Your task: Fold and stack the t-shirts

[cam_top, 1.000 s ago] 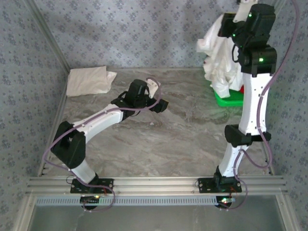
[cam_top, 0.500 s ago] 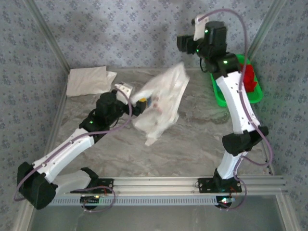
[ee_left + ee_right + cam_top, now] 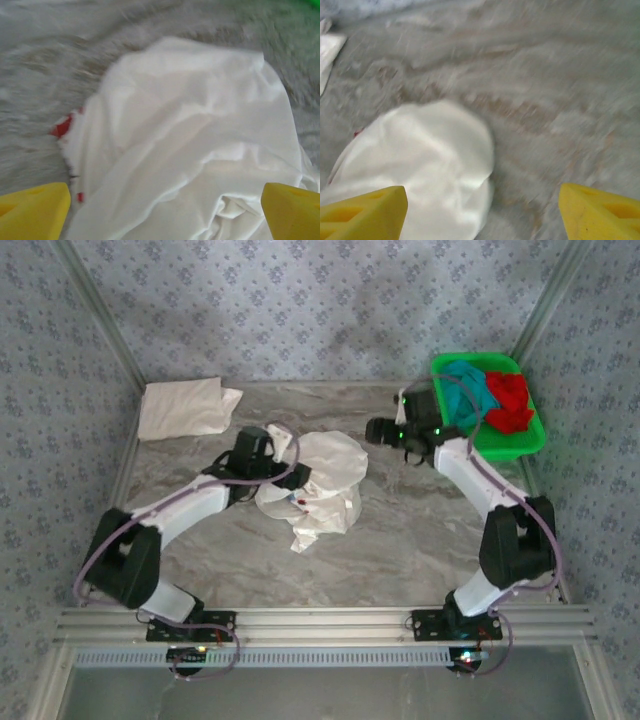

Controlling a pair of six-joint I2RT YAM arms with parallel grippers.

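Marbled grey tabletop (image 3: 400,530), boxed in by blue-grey patterned walls.

- White cotton t-shirt with red-and-blue print (image 3: 318,483): lies in a crumpled mound at mid-table, one tail trailing toward the near edge and a few red flecks showing at its left side.
- Second white t-shirt, folded flat (image 3: 185,406): sits in the far-left corner, well apart from the mound.
- Teal t-shirt (image 3: 463,390) and red t-shirt (image 3: 510,400): bundled together in the green plastic basket (image 3: 530,440) at the far right.

Handling, as judged: the crumpled shirt is light, limp cloth with no stiffness. It will sag, drag on the table and bunch wherever it is pinched. It is not fragile, and a pinch through several layers may lift the wrong fold. The best hold is probably a single edge: hem, shoulder seam or collar. None of these can be picked out in the heap, so it likely needs spreading out first.

Arm poses:
- Left gripper (image 3: 165,202): the arm reaches forward and low from the left, wrist at the mound's left edge. Its yellow fingers (image 3: 35,207) are spread wide with cloth lying below and between them, and nothing is pinched.
- Right gripper (image 3: 480,210): the arm is bent over from the right, just beside the basket and facing the shirt across bare table. Its fingers are also spread apart and empty, and the mound's right edge shows below them. Both wrist views are motion-blurred.
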